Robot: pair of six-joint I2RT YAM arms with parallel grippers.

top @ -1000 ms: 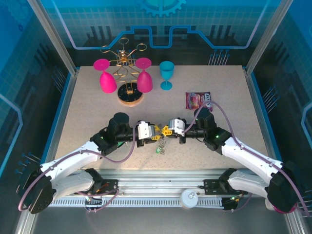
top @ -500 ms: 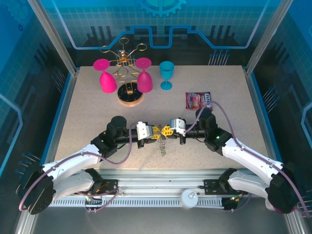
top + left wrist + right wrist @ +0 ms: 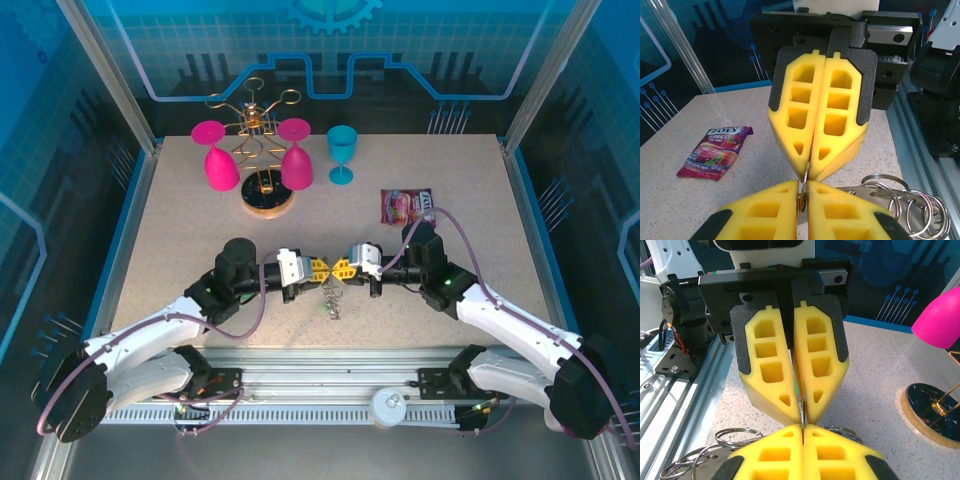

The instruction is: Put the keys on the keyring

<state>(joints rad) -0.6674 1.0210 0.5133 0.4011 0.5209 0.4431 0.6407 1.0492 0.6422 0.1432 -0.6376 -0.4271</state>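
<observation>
The speckled table (image 3: 180, 230) took up most of the enclosure. The two arms reached in from its near edge, the left arm (image 3: 150, 335) and the right arm (image 3: 510, 320) bending toward each other until their tips met near the middle of the front half. At the back left stood a gold wire rack (image 3: 262, 125) on a round wooden base, with two pink glasses (image 3: 213, 160) hanging upside down from it. A blue goblet (image 3: 342, 150) stood upright just beside the rack on its right, and a purple candy packet (image 3: 407, 205) lay flat further right, behind the right arm. The left end effector (image 3: 322, 270) was almost closed, its yellow pads closing on a key (image 3: 797, 386), of which I could make out a green sliver and a thin metal edge. The right end effector (image 3: 342, 269) was closed, tip to tip with the other, gripping a thin loop of the keyring (image 3: 900, 200). The keyring's bunch of silver rings hung below both tips, clear of the table.
</observation>
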